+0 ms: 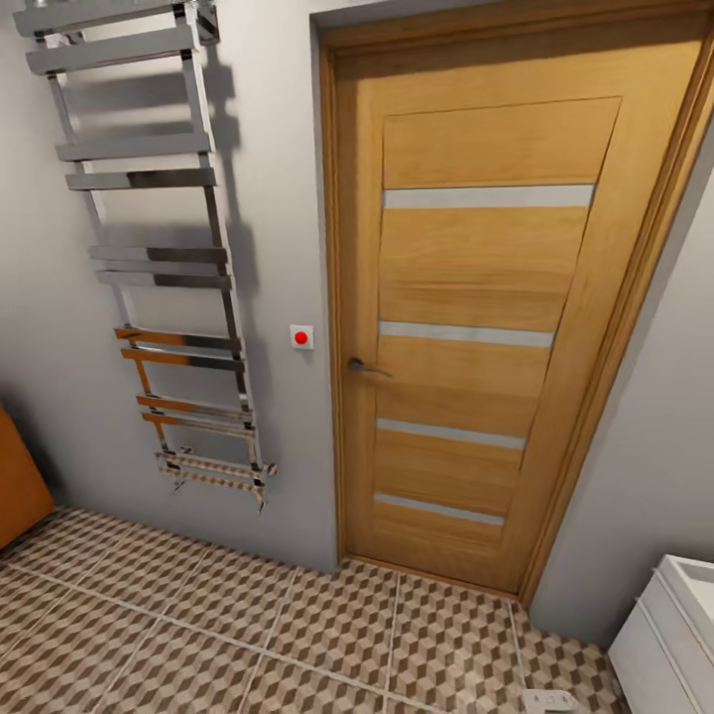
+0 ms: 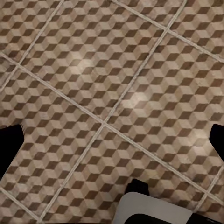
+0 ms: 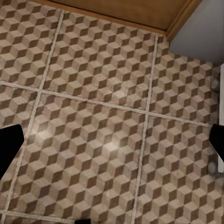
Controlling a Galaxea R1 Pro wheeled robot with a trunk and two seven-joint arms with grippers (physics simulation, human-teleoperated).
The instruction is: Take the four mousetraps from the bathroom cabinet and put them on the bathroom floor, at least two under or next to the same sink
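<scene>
The mousetraps are out of view. A corner of the orange-brown cabinet (image 1: 18, 476) juts in at the far left of the head view. The white vanity with the bathroom sink (image 1: 674, 625) stands at the lower right. The cube-patterned bathroom floor (image 1: 248, 625) spreads between them. My left gripper (image 2: 112, 142) hangs open over bare tiles (image 2: 93, 84), its dark fingertips (image 2: 10, 144) wide apart with nothing between them. Over tiles (image 3: 93, 140) near the door, my right gripper (image 3: 112, 142) is also open and empty.
A closed wooden door (image 1: 476, 327) with a lever handle (image 1: 365, 367) faces me. A chrome towel radiator (image 1: 159, 248) hangs on the grey wall to its left, and a red button (image 1: 300, 337) sits between them. The door's foot (image 3: 107, 9) and a wall corner (image 3: 200, 23) appear in the right wrist view.
</scene>
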